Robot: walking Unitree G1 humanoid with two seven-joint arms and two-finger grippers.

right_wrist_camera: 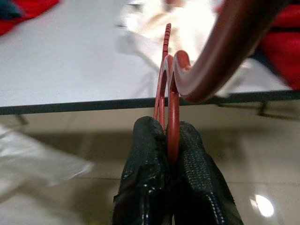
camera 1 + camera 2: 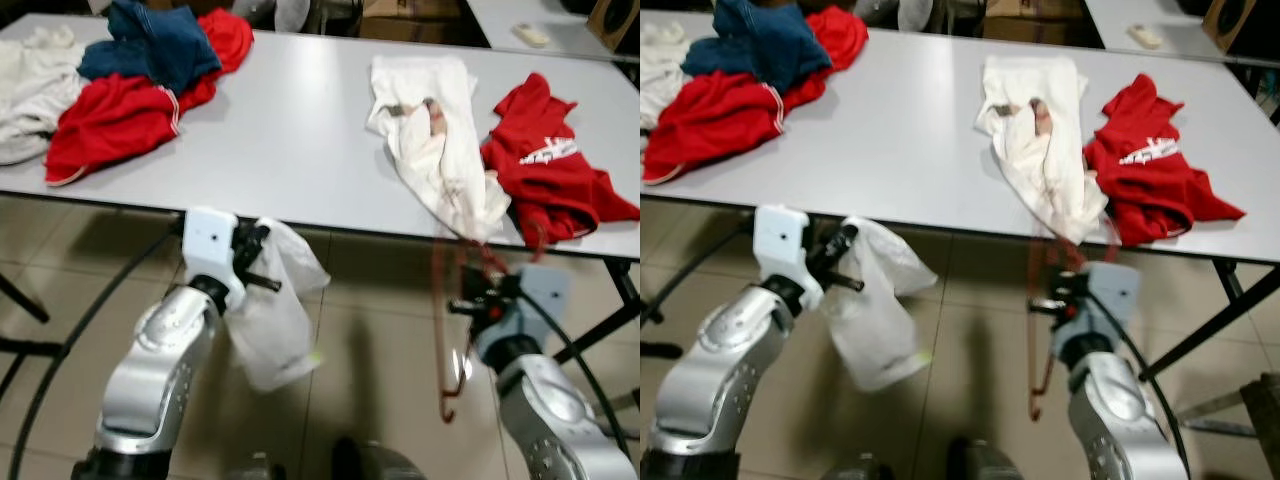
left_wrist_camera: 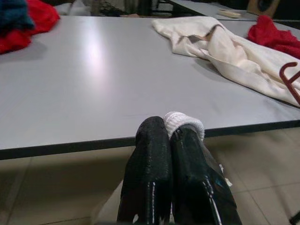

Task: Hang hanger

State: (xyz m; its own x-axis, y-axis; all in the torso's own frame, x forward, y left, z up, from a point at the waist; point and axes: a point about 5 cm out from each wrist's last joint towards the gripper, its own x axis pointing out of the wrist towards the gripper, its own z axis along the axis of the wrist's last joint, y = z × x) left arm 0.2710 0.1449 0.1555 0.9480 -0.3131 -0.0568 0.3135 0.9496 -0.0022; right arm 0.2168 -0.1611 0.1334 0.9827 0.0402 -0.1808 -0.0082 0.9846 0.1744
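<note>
A red plastic hanger point(image 2: 438, 320) hangs in front of the table's near edge, shoulder end down, and its upper part reaches the hem of a white garment point(image 2: 430, 130) that lies on the table point(image 2: 290, 130). My right gripper point(image 2: 472, 306) is below the table edge, shut on the hanger's thin bar point(image 1: 172, 93). At the left, my left gripper point(image 2: 262, 265) also sits under the table edge. It is shut on a white cloth point(image 2: 275, 325) that droops toward the floor; a ribbed cuff point(image 3: 183, 121) pokes out between its fingers.
A red shirt point(image 2: 550, 170) lies right of the white garment. A pile of red point(image 2: 120, 110), blue point(image 2: 150, 45) and white clothes point(image 2: 25, 80) covers the table's left end. Black table legs point(image 2: 600, 320) stand at the right. The floor is tiled.
</note>
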